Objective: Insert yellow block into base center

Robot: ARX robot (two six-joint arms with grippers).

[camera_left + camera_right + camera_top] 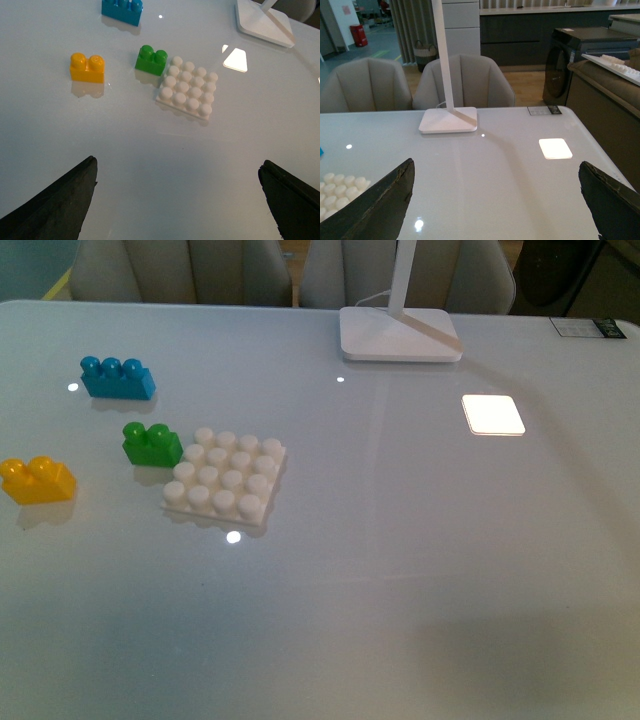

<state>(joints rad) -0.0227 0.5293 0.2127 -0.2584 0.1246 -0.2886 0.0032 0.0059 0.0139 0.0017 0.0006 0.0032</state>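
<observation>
Left wrist view: blue brick (121, 10) cut by picture edge. Front view: lamp pole (405, 270) runs out at top; label (587, 328) print too small to read. Right wrist view: base (340, 192) partly cut off at edge.

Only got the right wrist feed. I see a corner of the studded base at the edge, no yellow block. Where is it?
Observer: In the front view the yellow block stands upright to the left of the base, with a clear gap between them.
Operator: Anything sitting on the base?
Observer: No, every stud is bare. A green brick sits at the base's far-left corner, touching it or nearly so.
Operator: Left gripper?
Observer: In the left wrist view the left gripper is open with its fingers wide apart. It holds nothing and sits on the near side of the bricks.
</observation>
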